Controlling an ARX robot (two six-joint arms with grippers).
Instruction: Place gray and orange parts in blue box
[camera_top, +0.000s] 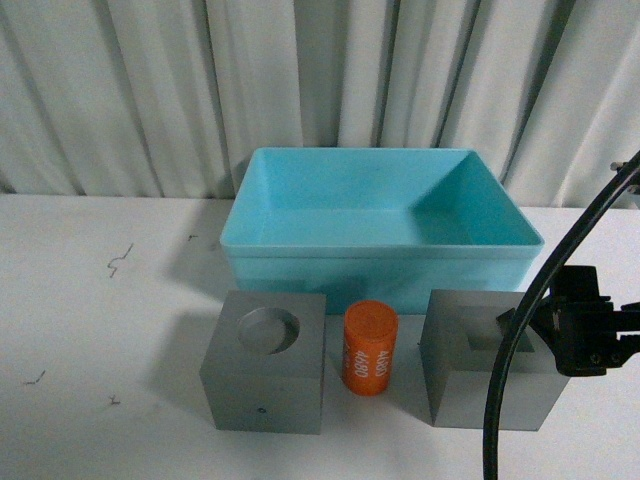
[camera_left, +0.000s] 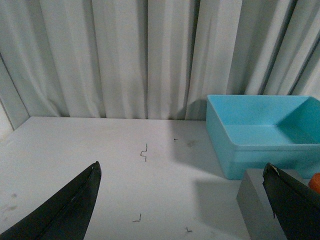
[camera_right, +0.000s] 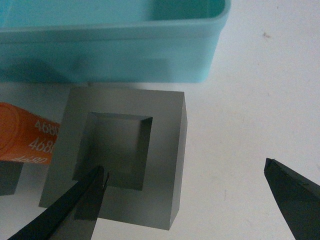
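The blue box (camera_top: 380, 262) stands at mid table. In front of it, in a row, are a gray cube with a round recess (camera_top: 265, 385), the orange cylinder (camera_top: 370, 348) with white digits, and a gray cube with a square recess (camera_top: 470, 385). My right gripper (camera_top: 575, 330) is open just above that cube's right side. In the right wrist view my right gripper (camera_right: 185, 166) has one finger over the square-recess cube (camera_right: 160, 150) and the other over bare table. My left gripper (camera_left: 182, 167) is open and empty, left of the round-recess cube (camera_left: 255, 205).
A white table (camera_top: 100, 330) with small dark scuff marks (camera_top: 120, 260) bears everything. Pleated white curtains (camera_top: 150, 90) hang close behind the box. The right arm's black cable (camera_top: 540, 300) arcs across the square-recess cube. The blue box (camera_right: 110, 55) and orange cylinder (camera_right: 25, 140) show in the right wrist view.
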